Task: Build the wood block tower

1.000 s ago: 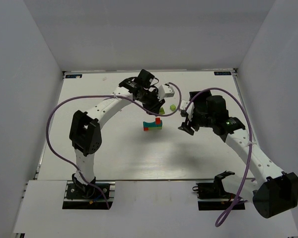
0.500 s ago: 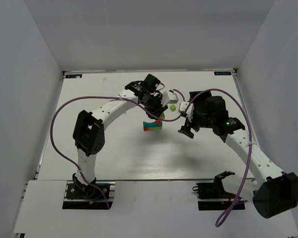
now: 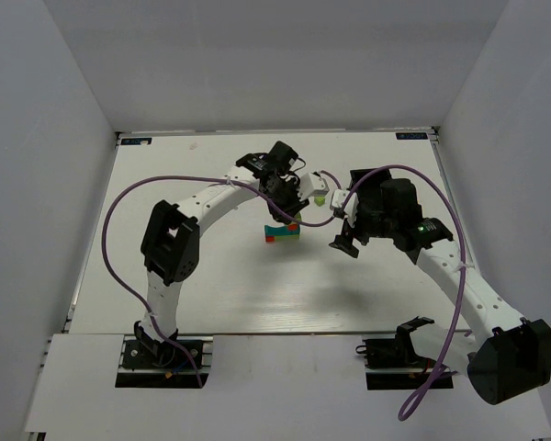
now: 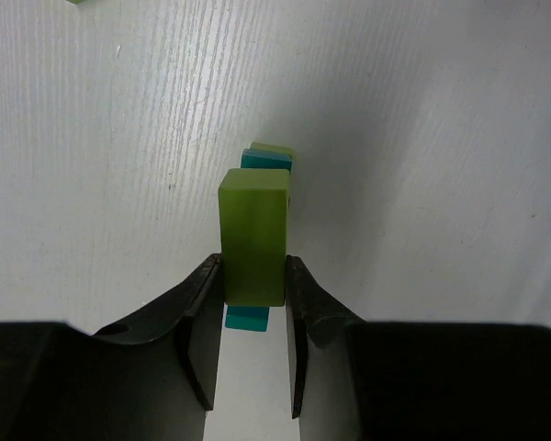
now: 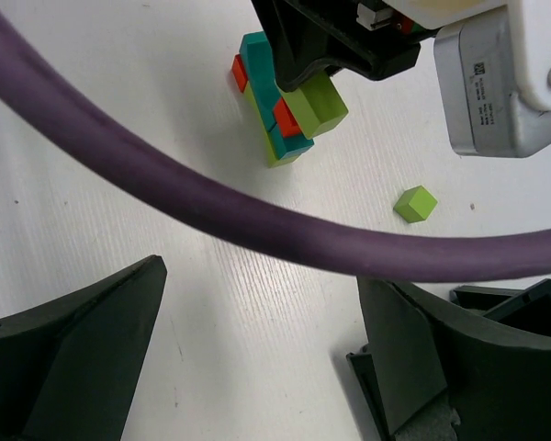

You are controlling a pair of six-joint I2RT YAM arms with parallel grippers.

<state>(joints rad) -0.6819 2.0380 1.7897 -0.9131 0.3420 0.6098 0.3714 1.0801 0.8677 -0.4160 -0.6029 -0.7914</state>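
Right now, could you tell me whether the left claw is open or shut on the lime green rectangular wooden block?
Shut on it: the left claw grips the lime green rectangular wooden block, fingers pressing both sides.

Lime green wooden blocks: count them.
3: a long block in the left fingers, a piece in the wood block tower, a loose cube on the white table. More may be hidden.

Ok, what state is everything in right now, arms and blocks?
wood block tower, standing, unfinished
left end effector, shut on the lime green block
lime green block, gripped, over the tower, not released
right end effector, open, empty
loose green cube, lying on the table, apart from the tower
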